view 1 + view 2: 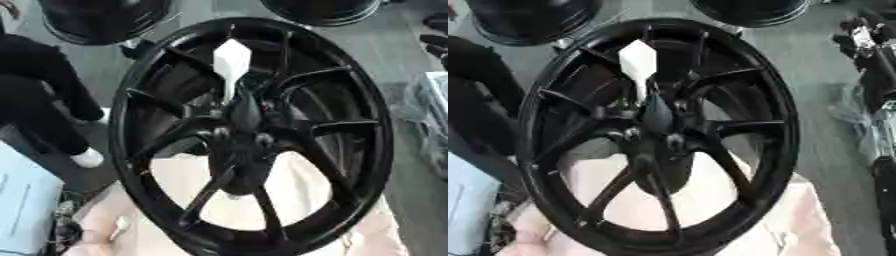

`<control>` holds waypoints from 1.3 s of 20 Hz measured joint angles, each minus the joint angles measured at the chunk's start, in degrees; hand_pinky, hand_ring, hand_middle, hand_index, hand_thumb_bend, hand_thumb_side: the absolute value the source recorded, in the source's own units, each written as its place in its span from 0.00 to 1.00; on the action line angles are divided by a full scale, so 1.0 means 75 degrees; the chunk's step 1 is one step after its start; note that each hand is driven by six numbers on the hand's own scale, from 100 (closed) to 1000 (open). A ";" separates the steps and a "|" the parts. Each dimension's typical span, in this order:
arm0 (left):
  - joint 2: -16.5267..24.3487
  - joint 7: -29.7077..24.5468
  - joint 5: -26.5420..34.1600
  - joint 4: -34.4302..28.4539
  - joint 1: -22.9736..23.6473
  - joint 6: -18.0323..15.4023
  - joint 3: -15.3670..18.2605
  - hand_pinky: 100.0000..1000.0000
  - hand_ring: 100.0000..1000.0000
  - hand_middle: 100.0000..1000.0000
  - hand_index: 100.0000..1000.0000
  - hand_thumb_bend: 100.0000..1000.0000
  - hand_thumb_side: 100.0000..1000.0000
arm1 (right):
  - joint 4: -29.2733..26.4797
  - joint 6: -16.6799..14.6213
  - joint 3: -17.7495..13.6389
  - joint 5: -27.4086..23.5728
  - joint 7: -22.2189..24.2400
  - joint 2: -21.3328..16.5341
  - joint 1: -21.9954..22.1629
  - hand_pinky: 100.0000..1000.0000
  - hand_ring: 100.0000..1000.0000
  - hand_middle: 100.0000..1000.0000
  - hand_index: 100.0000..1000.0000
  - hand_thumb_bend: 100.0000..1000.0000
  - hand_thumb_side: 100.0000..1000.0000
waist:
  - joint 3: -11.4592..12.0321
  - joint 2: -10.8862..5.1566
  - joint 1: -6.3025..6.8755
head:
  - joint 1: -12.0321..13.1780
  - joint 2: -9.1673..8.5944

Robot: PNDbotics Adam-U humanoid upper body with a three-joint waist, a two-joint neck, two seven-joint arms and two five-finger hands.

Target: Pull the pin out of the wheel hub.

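A large black spoked wheel hub [249, 135] stands tilted and fills most of both views. From near its centre a white pin [232, 62] sticks up, a thin shaft with a broad pointed white head, and nothing touches it. My right hand [861, 35], black with silver parts, hangs at the far right edge of the right eye view, well away from the wheel. Its fingers look spread and hold nothing. The left hand shows in neither view.
The wheel rests on a pale pink cloth-covered surface [385, 235]. Two more black wheels [105, 20] [324, 12] lie on the grey floor behind. A clear plastic-wrapped item [433, 115] sits at the right, and a light blue object [22, 200] at the lower left.
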 measured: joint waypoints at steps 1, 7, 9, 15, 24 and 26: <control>0.0000 0.0000 0.0000 0.0000 -0.0001 0.0000 0.0000 0.76 0.81 0.81 0.84 0.09 0.69 | 0.0010 0.0000 -0.0002 0.0000 0.0000 0.0000 0.0000 0.94 0.82 0.80 0.95 0.00 0.57 | -0.0002 0.0001 0.0001 | -0.0014 0.0000; 0.0079 -0.0061 -0.0006 0.0120 -0.0397 0.0062 -0.0006 0.76 0.82 0.83 0.85 0.06 0.67 | 0.0065 0.0027 -0.0067 0.0000 -0.0044 0.0000 0.0000 0.94 0.81 0.80 0.95 0.00 0.57 | -0.0061 0.0010 0.0052 | -0.0050 0.0001; 0.0360 -0.0086 -0.0003 0.0286 -0.0753 0.0086 -0.0048 0.76 0.82 0.83 0.84 0.04 0.67 | 0.0084 0.0036 -0.0068 0.0000 -0.0054 -0.0001 0.0006 0.94 0.81 0.80 0.95 0.00 0.57 | -0.0063 0.0006 0.0110 | -0.0050 0.0003; 0.1680 -0.0124 0.0314 0.1781 -0.2328 0.0180 -0.0298 0.76 0.81 0.82 0.84 0.03 0.67 | 0.0141 0.0068 -0.0066 0.0016 -0.0065 -0.0029 0.0119 0.94 0.81 0.80 0.95 0.00 0.57 | -0.0037 -0.0181 0.0286 | -0.0089 0.0078; 0.2505 -0.0872 0.0487 0.5399 -0.4889 0.0394 -0.1137 0.75 0.81 0.81 0.83 0.01 0.71 | 0.0224 0.0090 -0.0061 0.0102 -0.0038 -0.0078 0.0280 0.94 0.81 0.80 0.95 0.00 0.57 | -0.0004 -0.0252 0.0328 | -0.0145 0.0156; 0.2492 -0.1073 0.0170 0.6165 -0.5374 0.0411 -0.1279 0.75 0.80 0.80 0.83 0.00 0.72 | 0.0227 0.0088 -0.0060 0.0116 -0.0036 -0.0078 0.0287 0.94 0.81 0.80 0.95 0.00 0.57 | 0.0003 -0.0258 0.0327 | -0.0171 0.0157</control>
